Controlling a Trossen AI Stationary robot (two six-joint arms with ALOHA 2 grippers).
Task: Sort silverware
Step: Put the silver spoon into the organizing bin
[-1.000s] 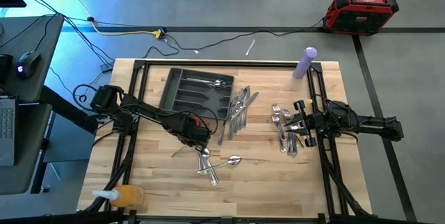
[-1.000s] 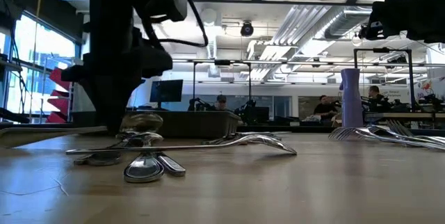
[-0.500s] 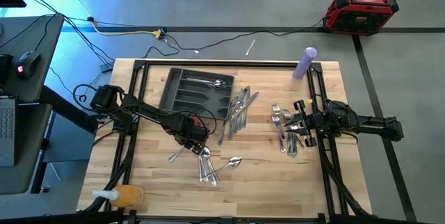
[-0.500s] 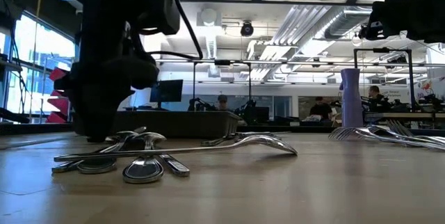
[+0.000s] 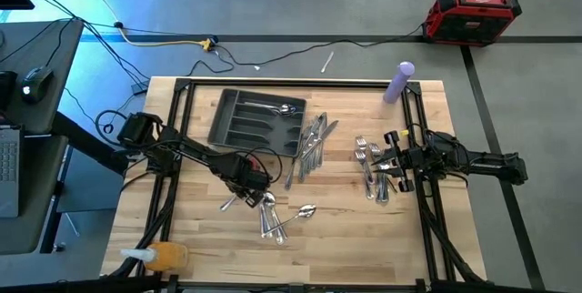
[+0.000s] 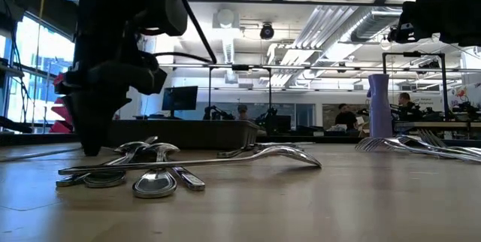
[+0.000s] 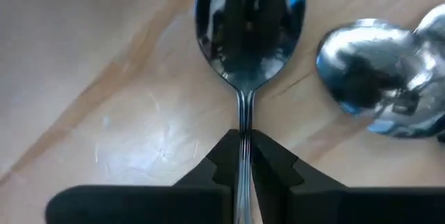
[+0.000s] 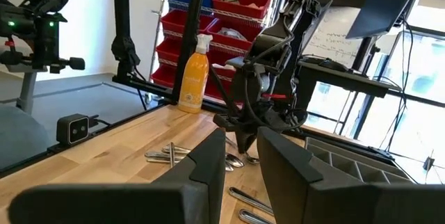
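Note:
My left gripper (image 5: pixel 244 186) points down at the table's middle, shut on a shiny spoon (image 7: pixel 249 26); in the high view that spoon (image 5: pixel 228 204) sticks out toward the near left. Just to its right lies a small pile of spoons (image 5: pixel 271 216). The dark grey tray (image 5: pixel 238 122) lies behind, with a few pieces (image 5: pixel 277 108) in a far compartment. Knives (image 5: pixel 314 143) and forks (image 5: pixel 371 166) lie in loose heaps further right. My right gripper (image 8: pixel 240 161) waits level at the table's right side, open, with nothing between its fingers. My left gripper pinches the spoon's thin handle (image 7: pixel 243 137) between its two fingertips, just behind the bowl. The fingers come from above, pointing down, one on each side of the handle. The bowl points away from the fingers, low over the wood; whether it rests there I cannot tell.
A purple bottle (image 5: pixel 400 82) stands at the far right corner, and an orange spray bottle (image 5: pixel 164 257) stands at the near left. Black frame rails (image 5: pixel 177 129) run along both sides of the table. Bare wood shows along the near edge.
My left gripper has shifted toward the table's left and near edges and sunk a little, away from the spoon pile. A spoon bowl that stood raised at the gripper one second ago now lies lower among the spoons, and the pile has been pushed about.

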